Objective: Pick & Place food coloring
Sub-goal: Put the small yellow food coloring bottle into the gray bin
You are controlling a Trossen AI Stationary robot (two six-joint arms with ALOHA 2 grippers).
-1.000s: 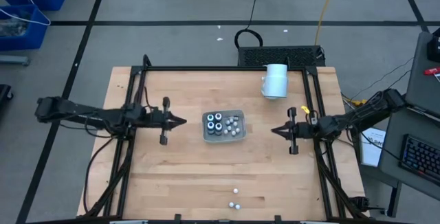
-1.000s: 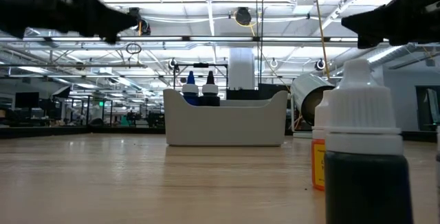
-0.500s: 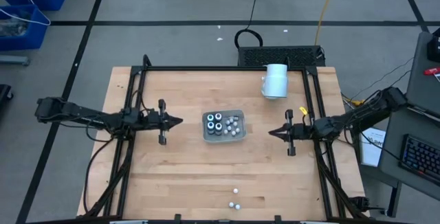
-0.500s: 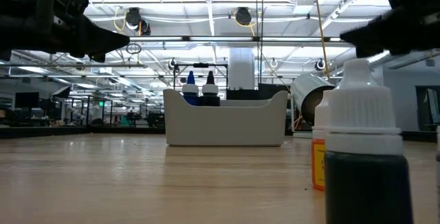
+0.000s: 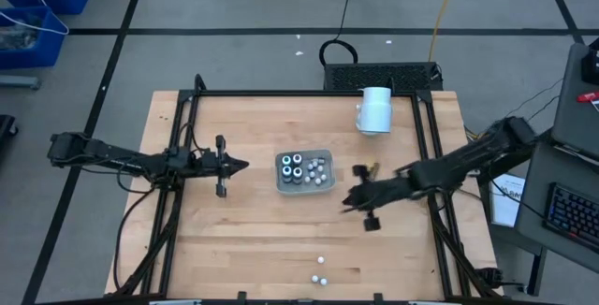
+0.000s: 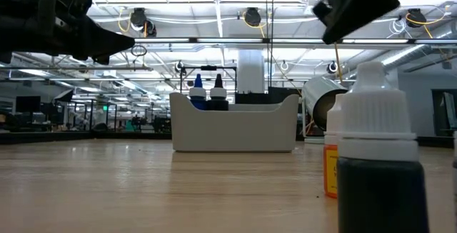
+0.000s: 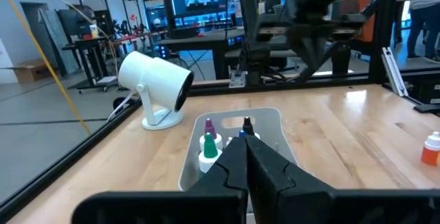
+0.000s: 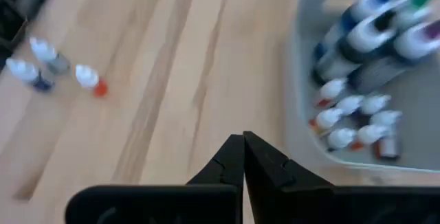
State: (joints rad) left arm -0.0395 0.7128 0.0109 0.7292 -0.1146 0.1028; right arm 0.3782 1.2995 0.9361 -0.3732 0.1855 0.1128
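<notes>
Several dark food coloring bottles stand upright in a pale tray at the table's middle, with small whitish-topped ones standing beside them. Three more small bottles stand loose near the front edge. The low view has one of these close up. My left gripper hangs shut and level, left of the tray. To the tray's right and a little nearer the front, my right gripper is shut, slants downward and hovers over bare wood.
A large white cylinder lies at the table's far right. A black frame rims the tabletop. Bare wood lies between the tray and the loose bottles.
My right gripper has swung from the table's right side toward the tray and the front edge, sinking and tipping from level to slanting down, still shut. My left gripper has sunk slightly and then kept still.
</notes>
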